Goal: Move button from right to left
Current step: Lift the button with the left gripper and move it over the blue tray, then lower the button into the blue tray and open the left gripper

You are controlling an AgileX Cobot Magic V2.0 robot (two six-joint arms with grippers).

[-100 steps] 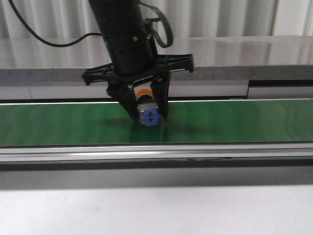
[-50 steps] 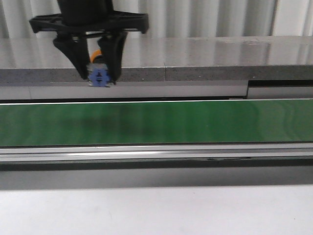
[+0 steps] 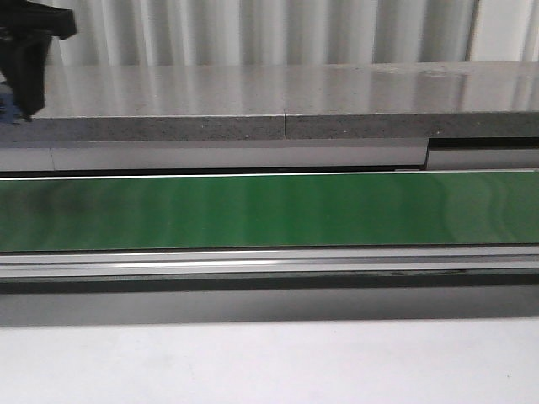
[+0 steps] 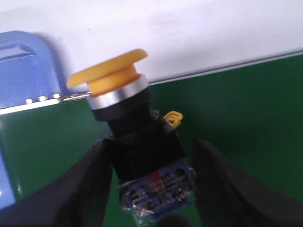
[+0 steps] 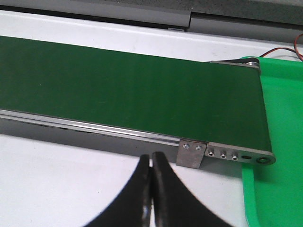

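The button (image 4: 142, 142) has a yellow mushroom cap, a black collar and a bluish contact block. My left gripper (image 4: 154, 187) is shut on its black body and holds it in the air over the green conveyor belt (image 4: 246, 118), next to a blue tray (image 4: 23, 71). In the front view only part of the left gripper (image 3: 27, 71) shows at the far left edge, raised above the belt (image 3: 269, 210); the button is almost out of that view. My right gripper (image 5: 151, 161) is shut and empty over the white table, in front of the belt's right end.
A grey ledge (image 3: 286, 126) runs behind the belt. A green tray (image 5: 279, 142) lies past the belt's right end (image 5: 236, 153). A metal rail (image 3: 269, 261) runs along the belt's front.
My left gripper has lifted the button off the middle of the belt and carried it up and to the left, almost out of the front view.
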